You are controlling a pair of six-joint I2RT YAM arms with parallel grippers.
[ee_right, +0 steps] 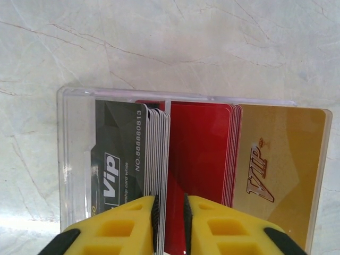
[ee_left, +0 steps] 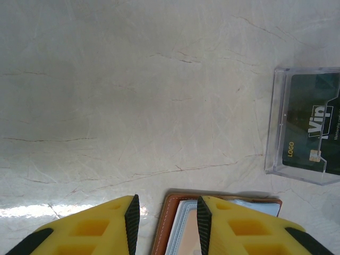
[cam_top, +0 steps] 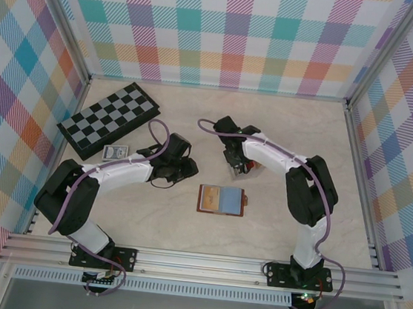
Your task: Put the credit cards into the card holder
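Cards: credit cards [ee_right: 202, 154] sat fanned in clear tray [ee_right: 74, 159], near card holder [cam_top: 221, 199].
Feel: looked thin, stiff, slick; I'd pinch an exposed edge.
Right gripper [ee_right: 170, 212]: narrow over card edges, grip unclear.
Left gripper [ee_left: 167, 218]: part-open, empty.

Card holder [ee_left: 166, 218] partly below frame edge

Nearer than the card holder [cam_top: 221, 200], and far beyond it toward the back wall, the bench [cam_top: 284, 130] lies bare and gives open passage. Just beyond the card holder, the left end effector [ee_left: 164, 212] and right end effector [ee_right: 170, 208] crowd the approach, the right one over the clear tray [ee_right: 74, 159] packed with credit cards [ee_right: 202, 154]. Left of the card holder, the chessboard [cam_top: 108, 119] and a small pack [cam_top: 116, 152] block the way; the right arm [cam_top: 308, 192] stands to its right.
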